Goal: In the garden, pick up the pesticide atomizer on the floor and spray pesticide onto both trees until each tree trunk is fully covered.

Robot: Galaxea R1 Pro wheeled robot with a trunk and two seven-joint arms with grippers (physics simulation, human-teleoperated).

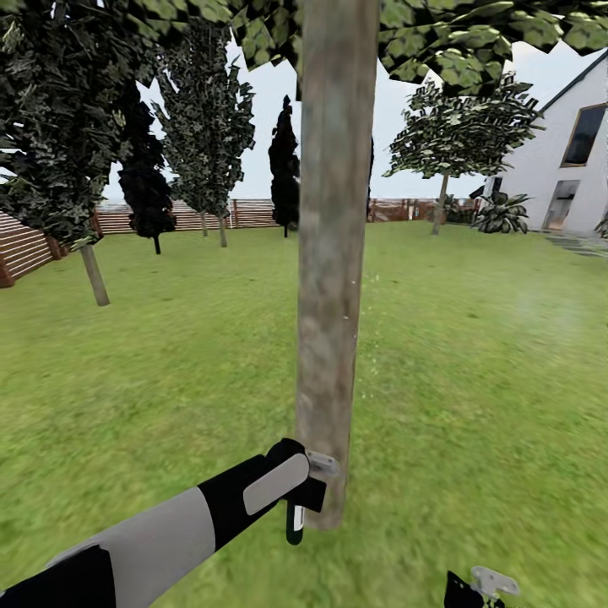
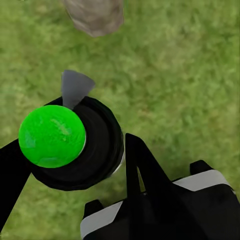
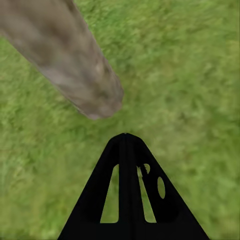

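The pesticide atomizer [image 2: 70, 142], black with a bright green top, sits pinched in the left hand [image 2: 70, 165]. Its grey nozzle points at the foot of the tree trunk [image 1: 333, 253], which stands right in front, very near. The right hand [image 3: 126, 145] hangs low over the grass [image 1: 481, 380] with its fingers pressed together, holding nothing. I think the job now is spraying this trunk. Next, the left hand should lift slowly so the spray covers the trunk higher up.

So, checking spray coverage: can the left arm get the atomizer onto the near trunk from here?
Probably yes: the left gripper holds the atomizer right beside the trunk, with only grass between them.
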